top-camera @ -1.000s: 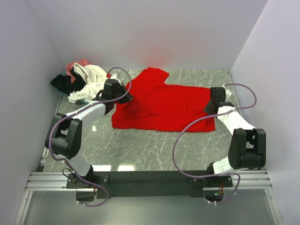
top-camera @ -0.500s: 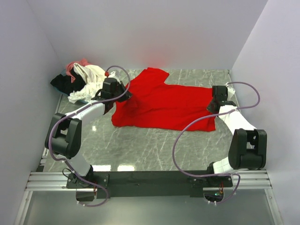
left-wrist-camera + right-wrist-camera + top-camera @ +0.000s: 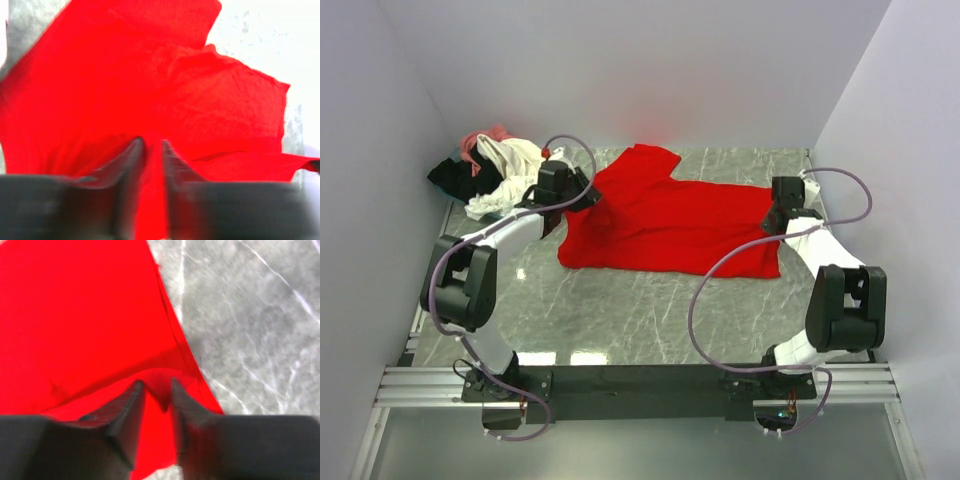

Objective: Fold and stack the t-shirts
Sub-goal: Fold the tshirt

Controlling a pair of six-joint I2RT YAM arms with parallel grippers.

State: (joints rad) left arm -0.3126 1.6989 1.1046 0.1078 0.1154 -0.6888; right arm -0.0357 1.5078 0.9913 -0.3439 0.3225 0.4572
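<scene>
Marbled counter bears red t-shirt spread flat for folding; left fingers and right fingers, at opposite ends, stand narrowly parted, cloth between them seemingly unclamped

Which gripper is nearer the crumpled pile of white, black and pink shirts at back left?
Left. The left gripper is at the red cloth t-shirt's left edge, beside the pile; the right gripper is at its opposite edge.

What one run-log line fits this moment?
red t-shirt: spread on marble table | left tool, right tool: slightly open over its opposite ends
</scene>
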